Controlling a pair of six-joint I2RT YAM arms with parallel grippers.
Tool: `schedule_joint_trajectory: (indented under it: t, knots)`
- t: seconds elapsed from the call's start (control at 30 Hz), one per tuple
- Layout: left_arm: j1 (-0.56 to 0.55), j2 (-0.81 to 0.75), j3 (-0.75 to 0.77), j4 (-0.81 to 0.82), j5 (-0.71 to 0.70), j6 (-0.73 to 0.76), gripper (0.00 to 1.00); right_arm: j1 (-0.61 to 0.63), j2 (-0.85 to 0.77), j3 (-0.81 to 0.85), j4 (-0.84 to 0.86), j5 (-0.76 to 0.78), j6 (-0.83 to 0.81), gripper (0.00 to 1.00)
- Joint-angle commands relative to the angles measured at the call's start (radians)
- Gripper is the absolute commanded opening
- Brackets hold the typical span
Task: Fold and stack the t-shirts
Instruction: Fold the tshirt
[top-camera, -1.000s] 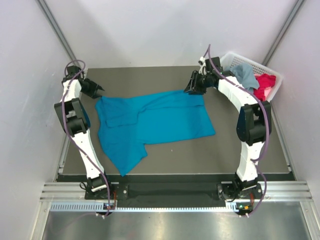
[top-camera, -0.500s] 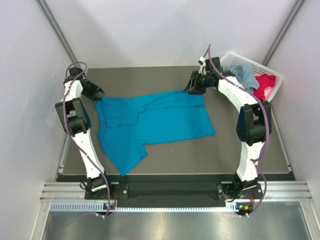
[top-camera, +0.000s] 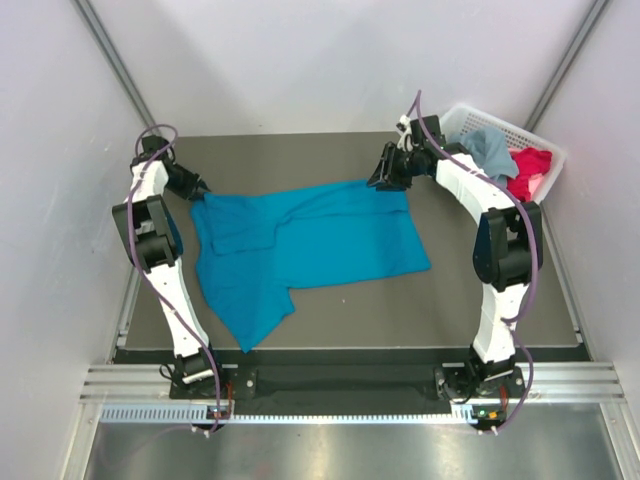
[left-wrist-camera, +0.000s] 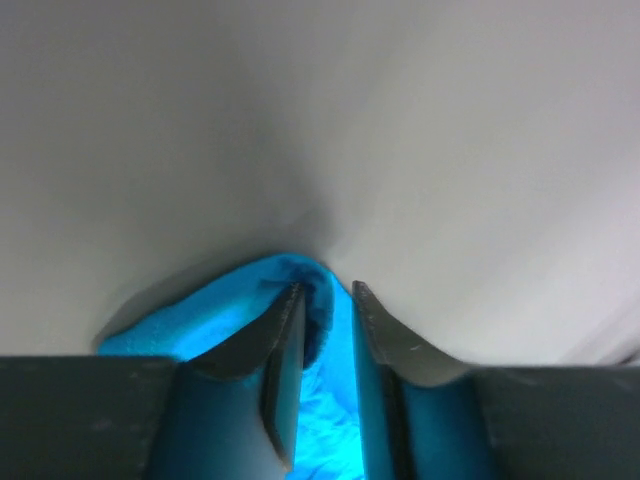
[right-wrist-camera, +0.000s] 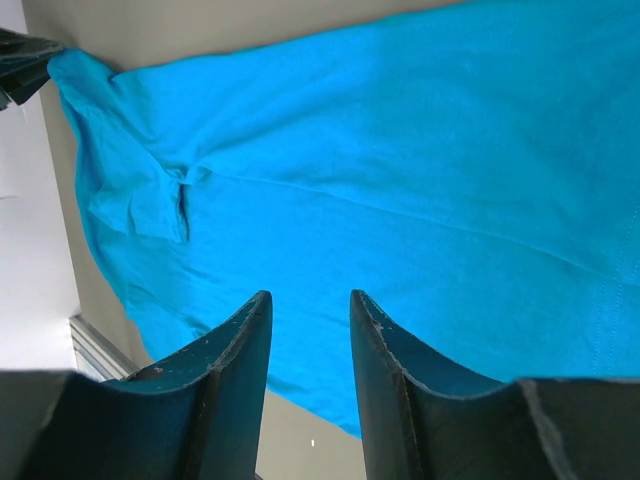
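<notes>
The bright teal-blue t-shirt lies spread and creased on the dark table. My left gripper is at its far left corner. In the left wrist view the jaws stand close together, with a fold of teal cloth between them and bunched over one fingertip. My right gripper is over the far right corner. In the right wrist view its jaws are apart above the teal cloth, holding nothing. The grey-blue shirt and the red-pink shirt lie in the basket.
The white lattice basket stands at the far right corner of the table. Pale walls close in the left, back and right sides. A metal rail runs along the near edge by the arm bases.
My left gripper has moved a little down and towards the shirt's far left corner, onto the cloth. The right arm and the shirt have not visibly moved.
</notes>
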Motion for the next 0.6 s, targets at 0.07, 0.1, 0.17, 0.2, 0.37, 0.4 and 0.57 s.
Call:
schedule_joint_trajectory:
  t: [0.07,0.1,0.17,0.2,0.37,0.4,0.57]
  knots:
    - [0.003,0.004,0.000,-0.003,-0.033,0.060,0.14,-0.008,-0.002,-0.009,0.027,-0.004,-0.002,0.37]
    - [0.006,-0.008,-0.005,-0.003,-0.040,0.066,0.11,-0.008,0.003,-0.001,0.026,-0.003,0.000,0.37]
    - [0.004,-0.036,-0.024,0.013,-0.050,0.087,0.08,-0.008,0.031,0.011,0.026,0.011,0.004,0.37]
    - [0.003,-0.072,-0.066,0.049,-0.055,0.094,0.08,-0.008,0.044,0.043,0.023,0.020,0.000,0.37]
    - [0.006,-0.158,-0.193,0.138,-0.047,0.112,0.08,-0.006,0.164,0.169,0.013,0.088,0.009,0.35]
    - [0.006,-0.172,-0.225,0.146,-0.049,0.112,0.08,-0.006,0.181,0.206,0.016,0.097,0.027,0.34]
    - [0.015,-0.169,-0.253,0.139,-0.069,0.127,0.09,0.014,0.254,0.260,0.087,0.138,0.064,0.33]
